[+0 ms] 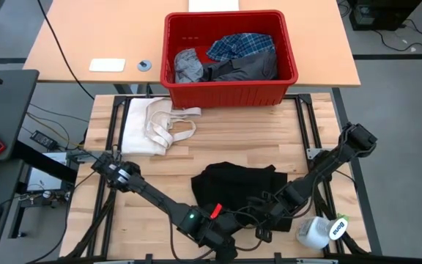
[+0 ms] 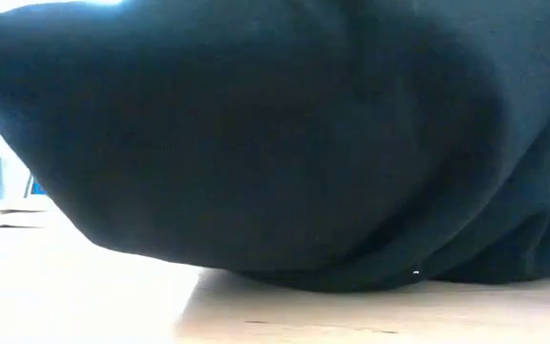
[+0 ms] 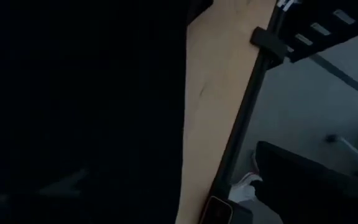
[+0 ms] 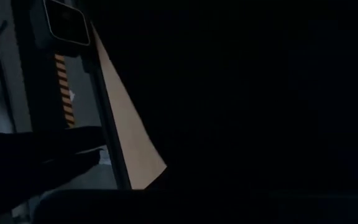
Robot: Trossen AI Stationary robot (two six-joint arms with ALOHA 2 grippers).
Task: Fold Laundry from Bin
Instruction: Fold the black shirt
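Both grippers, left (image 1: pixel 222 238) and right (image 1: pixel 264 220), low at black garment (image 1: pixel 237 187) lower-centre on surface (image 1: pixel 255 139), likely spreading for folding; finger state not discernible.

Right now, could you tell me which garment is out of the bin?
The black garment, on the table by both grippers; the plaid shirt and grey ones remain in the bin.

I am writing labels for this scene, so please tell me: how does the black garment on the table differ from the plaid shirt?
The black garment lies on the wooden table, near both grippers; the plaid shirt sits in the red bin with other clothes. The black garment is plain and dark; the plaid shirt is blue-and-white checked. Both lie crumpled, unfolded.
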